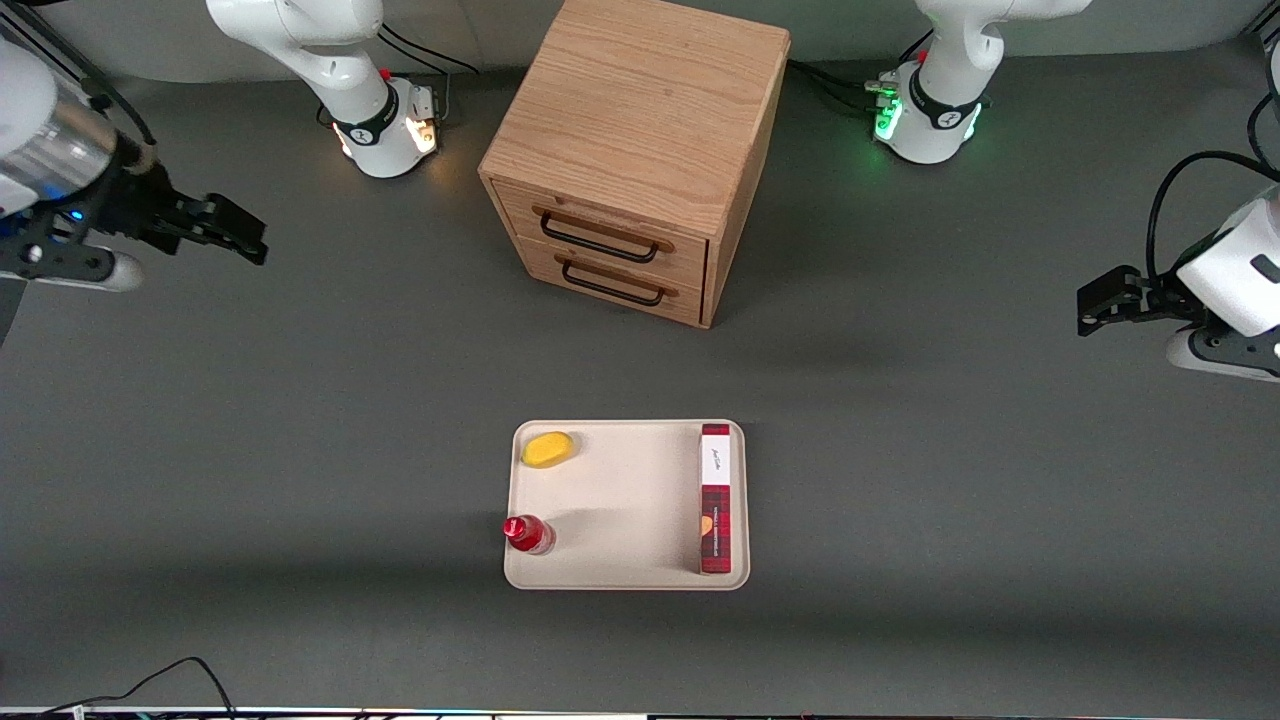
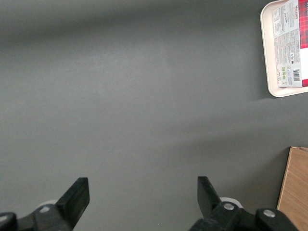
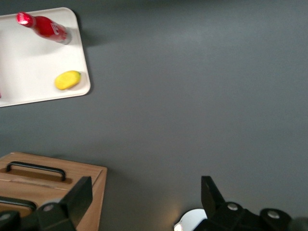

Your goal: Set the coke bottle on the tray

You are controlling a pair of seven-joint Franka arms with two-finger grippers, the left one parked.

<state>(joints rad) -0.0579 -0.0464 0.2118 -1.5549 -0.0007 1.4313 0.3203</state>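
Note:
The coke bottle (image 1: 527,533), small and red with a red cap, stands upright on the cream-beige tray (image 1: 620,500), at the tray's corner nearest the front camera on the working arm's side. It also shows in the right wrist view (image 3: 48,28), on the tray (image 3: 29,62). My right gripper (image 1: 250,238) hovers over bare table at the working arm's end, well away from the tray. It is open and empty, with its jaws wide apart (image 3: 147,187).
A yellow fruit (image 1: 547,449) and a long red plaid box (image 1: 715,500) also lie on the tray. A wooden two-drawer cabinet (image 1: 640,140) stands farther from the front camera than the tray. A cable (image 1: 170,675) lies at the table's front edge.

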